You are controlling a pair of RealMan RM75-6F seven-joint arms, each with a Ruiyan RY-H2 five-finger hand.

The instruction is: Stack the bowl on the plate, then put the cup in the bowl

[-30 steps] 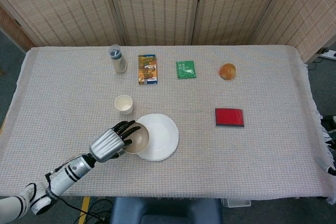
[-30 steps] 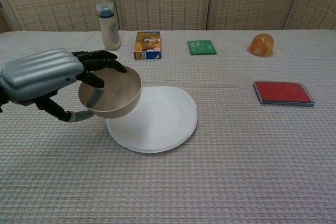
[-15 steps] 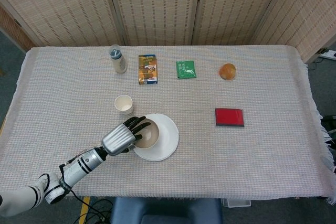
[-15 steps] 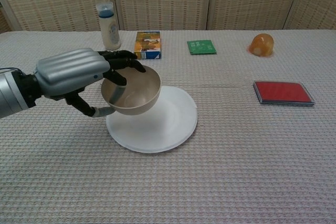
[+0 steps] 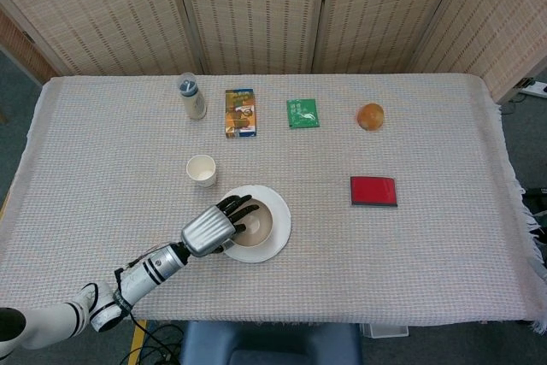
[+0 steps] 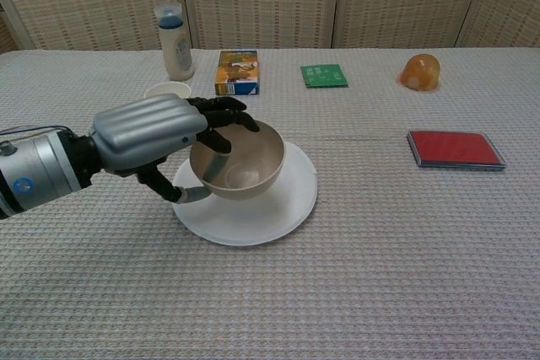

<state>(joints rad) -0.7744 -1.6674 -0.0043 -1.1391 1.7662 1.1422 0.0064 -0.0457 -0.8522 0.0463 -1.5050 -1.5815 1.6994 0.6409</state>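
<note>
Chest view: left hand fingers grip bowl rim, held over plate.

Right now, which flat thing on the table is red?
The red case lying alone on the right side. The green packet and orange box sit farther back, in other colours.

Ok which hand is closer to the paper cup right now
Left. The left hand holds the bowl over the plate, just in front of the paper cup. The right hand is not in view.
</note>
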